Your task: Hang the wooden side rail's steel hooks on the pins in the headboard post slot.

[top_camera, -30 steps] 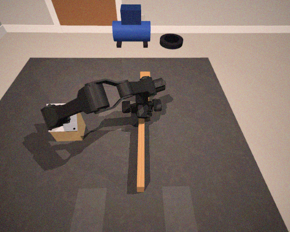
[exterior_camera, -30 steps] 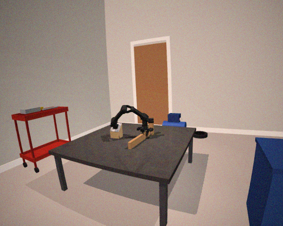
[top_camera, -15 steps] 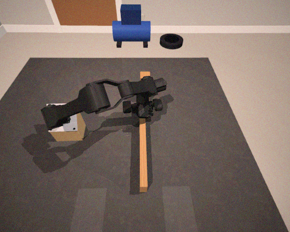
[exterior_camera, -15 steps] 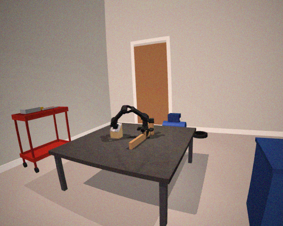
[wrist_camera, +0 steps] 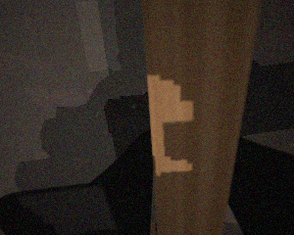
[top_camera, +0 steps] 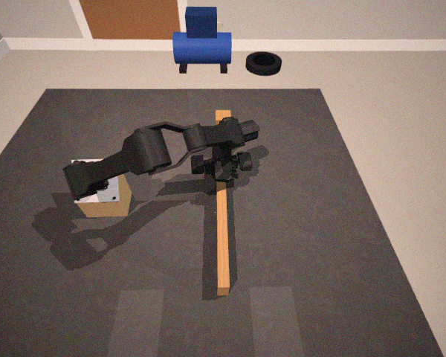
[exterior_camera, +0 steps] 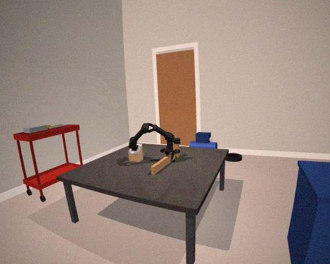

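The wooden side rail (top_camera: 222, 238) (exterior_camera: 160, 165) (wrist_camera: 201, 54) stands on its narrow edge, a long light-wood bar running straight from the near table toward the headboard post. The post (top_camera: 223, 114) (exterior_camera: 176, 147) is upright light wood, partly hidden behind the arm. My gripper (top_camera: 223, 175) (exterior_camera: 170, 153) points down and is shut on the rail, close to its post-side end, with a finger on each side. The hooks, pins and slot are hidden by the gripper and arm. I cannot tell whether the rail's near end touches the table.
The arm's base sits on a wooden block (top_camera: 107, 209) (exterior_camera: 135, 157) with a white top, left of the rail on the dark table (top_camera: 311, 238) (exterior_camera: 125, 181). Beyond the table are a blue compressor (top_camera: 202, 47) and a black tire (top_camera: 263, 63); a red cart (exterior_camera: 53, 132) is to the left of the table.
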You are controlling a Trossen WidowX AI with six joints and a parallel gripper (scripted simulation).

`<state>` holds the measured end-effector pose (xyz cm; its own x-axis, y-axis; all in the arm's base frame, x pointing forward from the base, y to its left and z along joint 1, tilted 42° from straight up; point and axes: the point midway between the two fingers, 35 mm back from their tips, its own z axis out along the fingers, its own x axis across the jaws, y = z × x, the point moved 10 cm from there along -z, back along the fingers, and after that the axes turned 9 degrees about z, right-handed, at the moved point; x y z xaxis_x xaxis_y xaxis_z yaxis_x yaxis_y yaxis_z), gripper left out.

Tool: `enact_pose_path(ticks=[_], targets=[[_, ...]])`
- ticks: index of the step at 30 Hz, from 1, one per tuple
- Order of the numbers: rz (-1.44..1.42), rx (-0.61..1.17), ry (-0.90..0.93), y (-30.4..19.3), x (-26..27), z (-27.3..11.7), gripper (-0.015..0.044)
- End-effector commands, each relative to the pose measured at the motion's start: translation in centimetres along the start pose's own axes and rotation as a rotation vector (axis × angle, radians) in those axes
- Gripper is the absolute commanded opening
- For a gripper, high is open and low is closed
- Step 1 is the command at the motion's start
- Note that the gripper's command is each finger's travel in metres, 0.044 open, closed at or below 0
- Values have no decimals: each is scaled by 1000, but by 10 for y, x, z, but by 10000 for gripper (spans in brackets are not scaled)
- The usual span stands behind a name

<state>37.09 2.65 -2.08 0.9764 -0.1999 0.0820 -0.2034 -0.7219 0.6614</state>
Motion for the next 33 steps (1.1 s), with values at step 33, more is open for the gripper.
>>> enact_pose_path(ticks=[33], targets=[[0, 0, 11, -1, 8, 0, 0]])
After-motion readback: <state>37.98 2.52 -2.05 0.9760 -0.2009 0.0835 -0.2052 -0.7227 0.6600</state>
